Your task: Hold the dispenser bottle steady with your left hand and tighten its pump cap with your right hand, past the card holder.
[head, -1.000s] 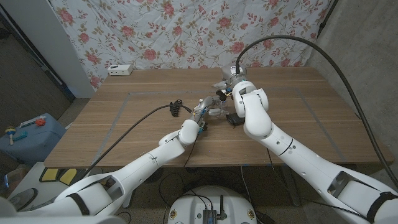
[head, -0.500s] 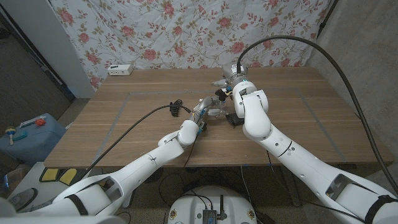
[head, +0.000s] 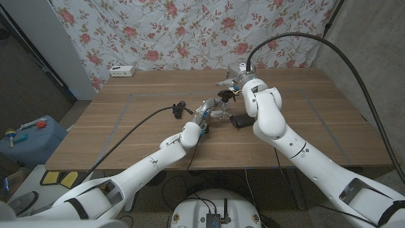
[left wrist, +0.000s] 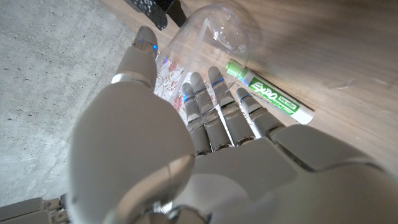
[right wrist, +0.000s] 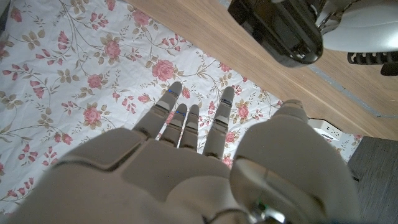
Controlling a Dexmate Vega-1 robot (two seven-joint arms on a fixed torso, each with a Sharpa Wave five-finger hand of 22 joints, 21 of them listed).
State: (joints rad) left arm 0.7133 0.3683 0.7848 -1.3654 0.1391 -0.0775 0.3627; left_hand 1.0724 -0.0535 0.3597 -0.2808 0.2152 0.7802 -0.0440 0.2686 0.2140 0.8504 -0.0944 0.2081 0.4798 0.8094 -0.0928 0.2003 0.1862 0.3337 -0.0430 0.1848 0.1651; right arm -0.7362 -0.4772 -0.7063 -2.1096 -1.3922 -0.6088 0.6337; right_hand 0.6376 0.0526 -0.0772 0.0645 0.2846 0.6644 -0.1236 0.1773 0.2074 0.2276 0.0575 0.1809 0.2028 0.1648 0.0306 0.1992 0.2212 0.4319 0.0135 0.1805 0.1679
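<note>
Fingers (left wrist: 211,106) of the left hand (head: 204,116) wrap around the clear dispenser bottle (left wrist: 211,37), holding it just right of the head view's middle, while the fingers (right wrist: 186,121) of the right hand (right wrist: 186,168) are spread apart and hold nothing in the right wrist view, reaching toward the flowered cloth (head: 190,31) that hangs across the top of the head view. Below that cloth the wooden table (head: 126,120) fills the middle of the frame, with both white arms coming in from the bottom corners. At the frame's centre the bottle (head: 218,113) stands between the two hands, its dark pump cap (head: 223,96) just beside the right hand (head: 243,85), which is above and right of it. A black card holder (head: 241,120) lies on the table right of the bottle, next to the right forearm. A white power strip (head: 122,71) sits at the table's upper left edge. Smallest, a green marker (left wrist: 270,93) lies on the wood just beside the bottle and the left fingertips in the left wrist view.
</note>
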